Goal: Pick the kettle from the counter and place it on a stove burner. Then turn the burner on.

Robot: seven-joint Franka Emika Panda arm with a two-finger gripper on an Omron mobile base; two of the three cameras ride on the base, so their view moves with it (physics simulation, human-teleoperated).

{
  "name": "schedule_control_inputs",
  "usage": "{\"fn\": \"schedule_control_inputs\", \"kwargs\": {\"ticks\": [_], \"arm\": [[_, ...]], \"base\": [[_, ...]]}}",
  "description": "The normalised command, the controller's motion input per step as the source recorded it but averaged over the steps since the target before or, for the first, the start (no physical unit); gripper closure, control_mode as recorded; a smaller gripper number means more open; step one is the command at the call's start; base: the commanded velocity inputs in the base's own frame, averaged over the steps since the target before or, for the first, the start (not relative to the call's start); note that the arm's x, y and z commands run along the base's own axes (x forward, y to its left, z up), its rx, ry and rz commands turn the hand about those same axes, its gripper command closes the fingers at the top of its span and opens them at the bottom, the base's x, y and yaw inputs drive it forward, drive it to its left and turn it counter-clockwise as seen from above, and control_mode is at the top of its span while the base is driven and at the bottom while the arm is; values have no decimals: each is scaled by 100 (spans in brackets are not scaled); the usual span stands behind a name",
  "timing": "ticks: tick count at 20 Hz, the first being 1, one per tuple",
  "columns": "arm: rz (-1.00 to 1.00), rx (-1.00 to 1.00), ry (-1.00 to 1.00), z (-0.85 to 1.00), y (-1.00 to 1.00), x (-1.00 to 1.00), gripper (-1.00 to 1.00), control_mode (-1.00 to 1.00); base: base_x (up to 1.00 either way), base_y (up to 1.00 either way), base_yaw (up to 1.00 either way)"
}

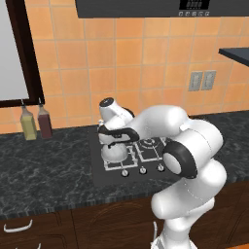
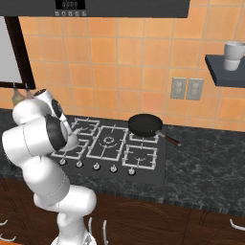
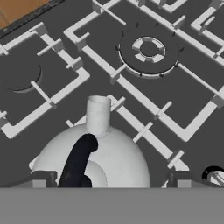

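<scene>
The white-silver kettle (image 1: pixel 113 151) with its black arched handle (image 3: pixel 78 159) stands upright on the front-left stove burner (image 1: pixel 119 164) of the black cooktop (image 2: pixel 153 174). In the hand view the dome of the kettle (image 3: pixel 118 157) sits on the burner's pale grate (image 3: pixel 146 131), spout pointing up the picture. My gripper (image 3: pixel 111 178) hangs just above the kettle and is open. Its two fingertips (image 3: pixel 43 177) stand wide on either side of the handle without touching it. In the left base view the gripper (image 1: pixel 115 132) sits over the handle.
A black frying pan (image 2: pixel 145 125) rests on the back-right grate. A row of knobs (image 2: pixel 95 166) lines the cooktop's front edge, one knob (image 3: pixel 214 176) close by my right finger. Two bottles (image 1: pixel 36 122) stand at the wall to the left. A mug (image 2: pixel 233 56) sits on a shelf.
</scene>
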Motion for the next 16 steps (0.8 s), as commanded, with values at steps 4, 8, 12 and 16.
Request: {"fn": "schedule_control_inputs", "kwargs": {"ticks": [4,8,12,16], "arm": [[21,-2,-14,22,0,0,-100,-100],[13,-3,-9,40,0,-13,-100,-100],[10,-3,-1,37,0,-33,-100,-100],[12,-4,4,11,3,-46,-100,-100]], "base": [[0,0,0],[0,0,0],[0,0,0],[0,0,0]]}}
